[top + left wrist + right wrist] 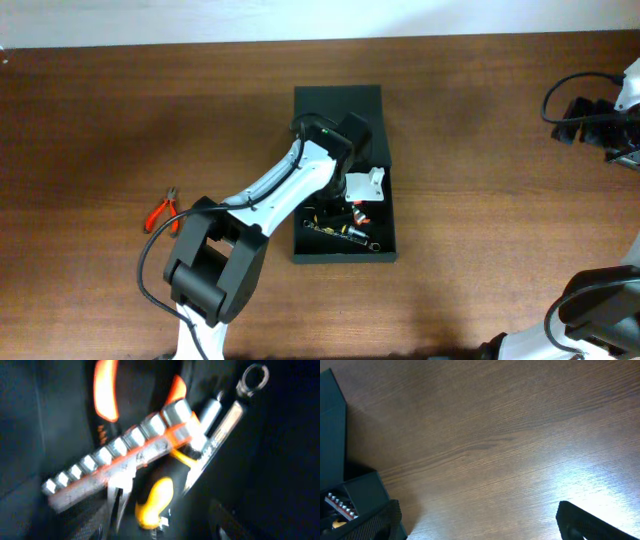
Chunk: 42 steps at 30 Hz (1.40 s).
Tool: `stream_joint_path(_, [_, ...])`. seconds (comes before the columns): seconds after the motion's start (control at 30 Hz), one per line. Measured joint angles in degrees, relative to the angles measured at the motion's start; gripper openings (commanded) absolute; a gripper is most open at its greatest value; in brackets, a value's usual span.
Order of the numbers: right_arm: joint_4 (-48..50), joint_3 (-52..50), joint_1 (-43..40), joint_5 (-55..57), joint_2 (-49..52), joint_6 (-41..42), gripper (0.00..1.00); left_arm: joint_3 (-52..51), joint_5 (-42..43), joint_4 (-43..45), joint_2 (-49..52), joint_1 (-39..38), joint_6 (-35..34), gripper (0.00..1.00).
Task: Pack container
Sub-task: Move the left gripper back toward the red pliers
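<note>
my left pincer hangs low inside the container in the middle of the bench, jaws apart or together i cannot tell, so lifting out could snag the socket rail and drag it over the wall.

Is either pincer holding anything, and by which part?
Right pincer is open and holds nothing. Left pincer hangs over the container, above the socket rail; whether it grips it cannot be told.
</note>
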Motion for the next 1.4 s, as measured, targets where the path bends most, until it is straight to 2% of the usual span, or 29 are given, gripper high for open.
stream_joint_path(0.2, [0.00, 0.00, 0.00, -0.02, 0.00, 0.00, 0.99, 13.77, -3.06, -9.97, -1.62, 0.31, -5.92, 0.74])
stream_joint_path(0.37, [-0.02, 0.00, 0.00, -0.02, 0.00, 0.00, 0.99, 20.68, -6.29, -12.24, -11.15, 5.49, -12.37, 0.87])
stream_joint_path(0.4, [-0.02, 0.00, 0.00, -0.02, 0.00, 0.02, 0.99, 21.11, -6.82, -12.37, -13.44, 7.63, -14.10, 0.99])
stream_joint_path(0.47, [-0.02, 0.00, 0.00, 0.00, 0.00, 0.00, 0.99, 21.81, -7.67, -13.20, -17.57, 12.94, -17.64, 0.99])
stream_joint_path(0.63, [0.04, 0.00, 0.00, 0.00, 0.00, 0.00, 0.99, 22.10, -9.79, -19.52, -21.38, 28.68, -32.85, 0.99])
stream_joint_path(0.77, [0.17, 0.00, 0.00, 0.00, 0.00, -0.02, 0.99, 20.24, -10.51, -21.22, -21.35, 36.22, -38.01, 0.99])
stream_joint_path(0.87, [0.20, -0.02, 0.00, -0.02, 0.00, 0.00, 0.99, 15.34, -10.54, -20.28, -21.40, 40.59, -40.06, 0.99])
stream_joint_path(1.07, [0.20, -0.04, 0.00, 0.00, 0.00, 0.00, 0.99, -3.43, -10.56, -9.40, -24.87, 45.13, -41.27, 0.99])
stream_joint_path(1.27, [0.15, -0.09, 0.00, -0.02, 0.00, 0.00, 0.99, -23.56, -9.77, 2.51, -36.26, 45.62, -41.35, 0.99])
stream_joint_path(1.4, [0.15, -0.09, 0.00, -0.02, 0.00, -0.02, 0.99, -33.20, -9.53, 12.35, -42.84, 45.62, -41.35, 0.99])
